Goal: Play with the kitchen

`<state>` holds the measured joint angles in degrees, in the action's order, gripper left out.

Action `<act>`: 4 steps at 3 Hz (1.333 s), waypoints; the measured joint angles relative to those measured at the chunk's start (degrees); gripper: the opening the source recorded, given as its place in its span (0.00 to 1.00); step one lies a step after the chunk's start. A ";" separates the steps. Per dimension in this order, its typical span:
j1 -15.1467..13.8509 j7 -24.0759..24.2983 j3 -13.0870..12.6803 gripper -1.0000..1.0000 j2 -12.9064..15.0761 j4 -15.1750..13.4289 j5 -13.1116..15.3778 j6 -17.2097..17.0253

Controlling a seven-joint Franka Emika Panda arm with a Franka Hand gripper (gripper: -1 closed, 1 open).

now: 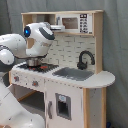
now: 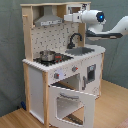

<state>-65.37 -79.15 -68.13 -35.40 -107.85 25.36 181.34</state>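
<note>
white-and-wood kitchen [image 2: 60,75], grey hood (oven door open)

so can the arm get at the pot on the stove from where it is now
Probably yes. In the second exterior view the pot sits in the open on the stovetop, with free space under the hood. The arm is up by the microwave shelf, and nothing stands between them.

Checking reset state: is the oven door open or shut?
Open. In the second exterior view the oven door hangs swung sideways and outward from the kitchen front, with the dark oven cavity exposed behind it.
</note>
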 joint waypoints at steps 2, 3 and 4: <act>8.62 -0.14 7.04 0.00 0.04 -4.84 0.00 0.29; 12.73 -0.53 10.26 0.00 0.04 -7.13 0.02 1.13; 16.31 -1.59 13.28 0.00 -0.07 -9.64 0.07 3.07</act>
<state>-49.06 -80.73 -54.85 -35.47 -117.49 25.42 184.42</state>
